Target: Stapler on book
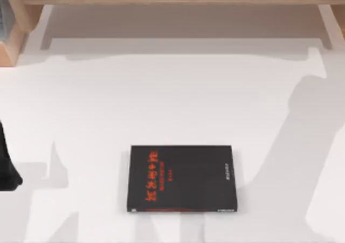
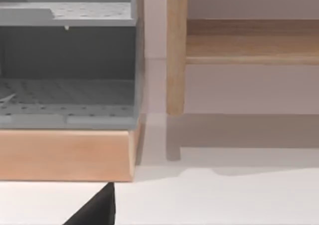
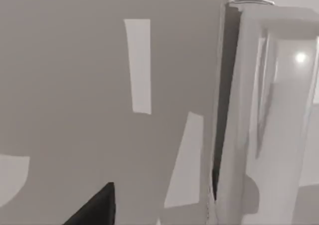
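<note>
Black book [image 1: 182, 178] flat mid-bench, long edges across; left arm's dark bulk [image 1: 8, 167] nearer, claw state untellable.

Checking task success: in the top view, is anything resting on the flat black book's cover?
No: the flat black rectangular book lies on the white table with its cover bare, red characters unobstructed.

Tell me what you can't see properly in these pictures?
- Left arm: top view, cut off by the picture's left edge; whether its fingers are open can't be told.
- Book: top view, the white print on its cover is too small to read.
- Grey shelf unit: left wrist view, cut off by the picture's edge.
</note>
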Controlling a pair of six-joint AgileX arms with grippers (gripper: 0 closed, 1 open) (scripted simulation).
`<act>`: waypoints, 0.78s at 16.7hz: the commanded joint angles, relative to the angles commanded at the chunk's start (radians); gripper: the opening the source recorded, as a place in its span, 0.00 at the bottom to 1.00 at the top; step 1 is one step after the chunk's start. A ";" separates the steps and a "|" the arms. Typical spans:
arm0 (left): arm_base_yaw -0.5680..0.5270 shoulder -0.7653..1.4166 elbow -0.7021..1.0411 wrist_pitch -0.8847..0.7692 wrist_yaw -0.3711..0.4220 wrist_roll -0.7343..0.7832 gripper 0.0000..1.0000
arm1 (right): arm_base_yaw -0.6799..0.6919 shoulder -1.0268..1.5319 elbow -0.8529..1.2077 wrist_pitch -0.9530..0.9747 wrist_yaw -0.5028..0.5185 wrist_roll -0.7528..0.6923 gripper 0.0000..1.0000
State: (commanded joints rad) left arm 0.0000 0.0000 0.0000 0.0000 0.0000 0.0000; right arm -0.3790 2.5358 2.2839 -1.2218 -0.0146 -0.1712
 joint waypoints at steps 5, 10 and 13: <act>0.000 0.000 0.000 0.000 0.000 0.000 1.00 | 0.015 0.079 0.099 -0.019 0.005 0.019 1.00; 0.000 0.000 0.000 0.000 0.000 0.000 1.00 | 0.015 0.079 0.099 -0.019 0.005 0.019 0.92; 0.000 0.000 0.000 0.000 0.000 0.000 1.00 | 0.015 0.079 0.099 -0.019 0.005 0.019 0.70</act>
State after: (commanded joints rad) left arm 0.0000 0.0000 0.0000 0.0000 0.0000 0.0000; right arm -0.3638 2.6147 2.3830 -1.2407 -0.0100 -0.1519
